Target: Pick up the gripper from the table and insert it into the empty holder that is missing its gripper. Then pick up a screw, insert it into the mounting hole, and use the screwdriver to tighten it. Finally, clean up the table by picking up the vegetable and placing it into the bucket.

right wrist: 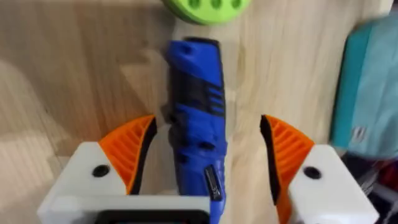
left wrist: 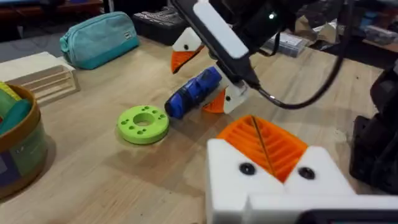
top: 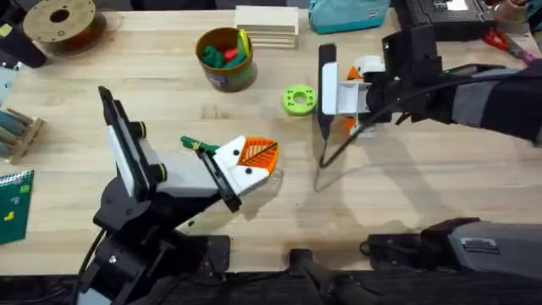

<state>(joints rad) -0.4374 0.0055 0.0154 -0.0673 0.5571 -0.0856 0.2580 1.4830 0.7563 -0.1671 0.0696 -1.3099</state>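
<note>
right fingers (right wrist: 205, 162) spread astride screwdriver (right wrist: 198, 112) lying on desk (top: 406, 195), lined up to pinch | left fingers (left wrist: 268, 152) pressed together, orange pads meeting, parked | bucket (top: 225, 58) behind

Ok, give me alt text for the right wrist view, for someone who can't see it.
The right gripper is open with its orange ribbed pads on either side of the blue screwdriver, which lies on the wooden table; neither pad is touching it. Beyond the screwdriver's far end sits a green ring-shaped disc, and a teal pouch lies alongside.
</note>
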